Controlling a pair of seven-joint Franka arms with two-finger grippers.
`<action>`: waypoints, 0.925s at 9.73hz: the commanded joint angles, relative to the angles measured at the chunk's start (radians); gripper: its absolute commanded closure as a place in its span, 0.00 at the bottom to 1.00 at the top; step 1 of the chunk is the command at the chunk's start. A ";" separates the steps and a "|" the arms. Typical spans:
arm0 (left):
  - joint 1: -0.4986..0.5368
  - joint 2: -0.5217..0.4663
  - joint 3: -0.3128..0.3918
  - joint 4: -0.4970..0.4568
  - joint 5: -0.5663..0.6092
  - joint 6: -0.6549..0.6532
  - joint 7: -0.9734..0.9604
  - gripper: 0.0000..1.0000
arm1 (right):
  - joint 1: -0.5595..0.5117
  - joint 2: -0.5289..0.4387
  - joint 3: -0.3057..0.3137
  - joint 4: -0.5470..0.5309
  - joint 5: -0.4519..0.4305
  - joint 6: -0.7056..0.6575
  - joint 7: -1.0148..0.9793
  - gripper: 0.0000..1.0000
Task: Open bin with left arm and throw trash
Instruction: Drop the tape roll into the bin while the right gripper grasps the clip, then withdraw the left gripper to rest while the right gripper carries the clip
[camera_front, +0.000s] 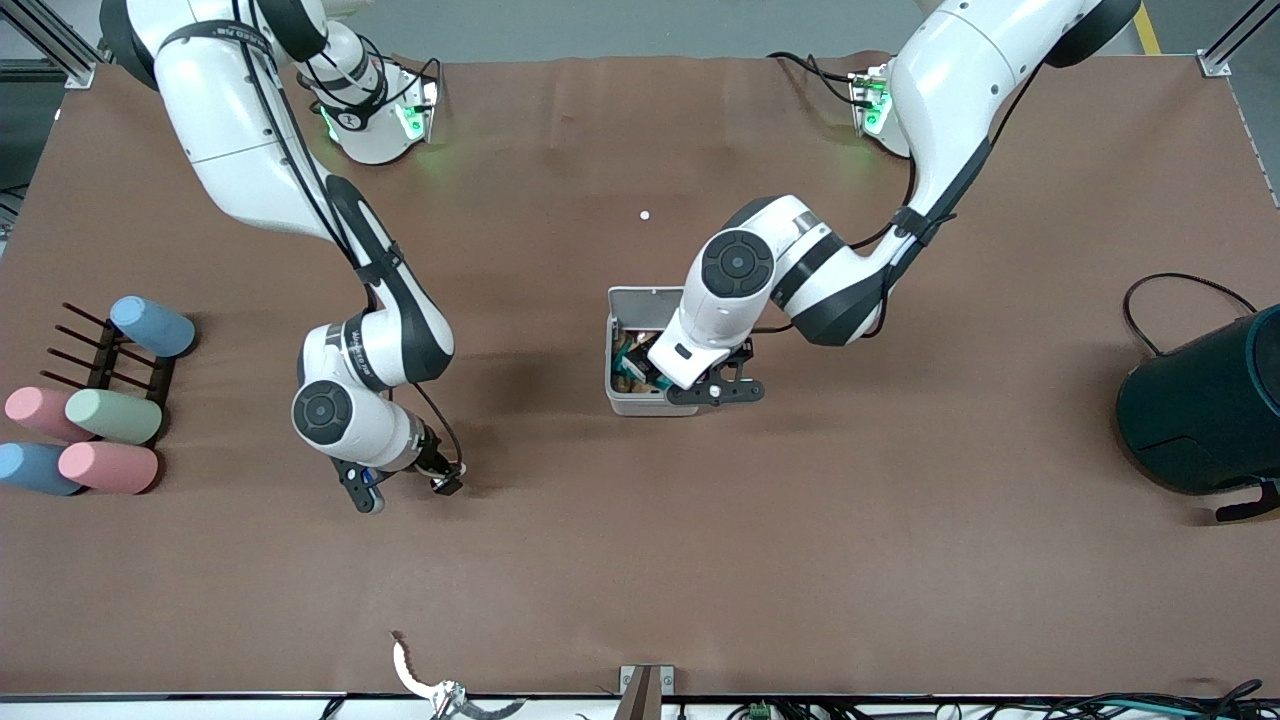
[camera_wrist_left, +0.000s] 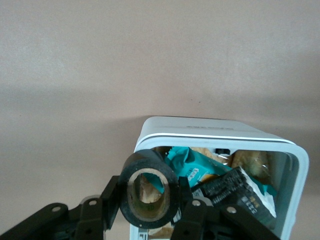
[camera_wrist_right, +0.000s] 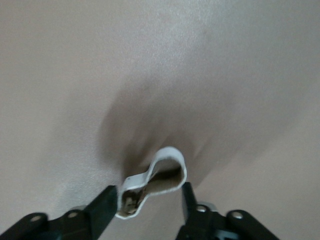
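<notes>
Landmark: the bin (camera_front: 640, 345), mid-table, lid up.
Scrap at edge: a pale curved strip (camera_front: 405, 668) by the table edge nearest the camera, well nearer than the bin and toward the right arm's end.
Right gripper (camera_front: 405, 487): low over bare table, nearer the camera than the bin and toward the right arm's end; fingers (camera_wrist_right: 102, 202) either side of a beige rubber band (camera_wrist_right: 155, 180), though whether they grip the loop, and how firmly, stays hard to judge.
Cups: pastel cups (camera_front: 100, 420) by a dark rack (camera_front: 105, 355), well apart from the bin at the right arm's end.
Left gripper (camera_front: 715, 388): at the bin's rim toward the left arm's end, over the open mouth; fingers clamped on a black tape roll (camera_wrist_left: 147, 189) with a brown core.
Bin contents: a teal wrapper (camera_wrist_left: 192, 165), a black wrapper (camera_wrist_left: 235, 192), and some tan scraps.
Drum: a dark drum (camera_front: 1205, 410) well apart from the bin at the left arm's end.
Dot: a white dot (camera_front: 645, 215) farther from the camera than the bin.
</notes>
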 joint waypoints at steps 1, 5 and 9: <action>-0.017 0.015 0.001 0.025 0.037 0.004 -0.032 0.01 | 0.008 0.019 0.000 0.003 -0.033 0.005 0.056 1.00; 0.100 -0.070 -0.007 0.025 0.040 -0.121 0.007 0.00 | 0.000 0.011 0.001 0.012 -0.024 -0.002 0.067 1.00; 0.353 -0.184 -0.013 0.025 0.014 -0.273 0.439 0.00 | 0.011 -0.064 0.033 0.046 -0.015 -0.028 0.170 1.00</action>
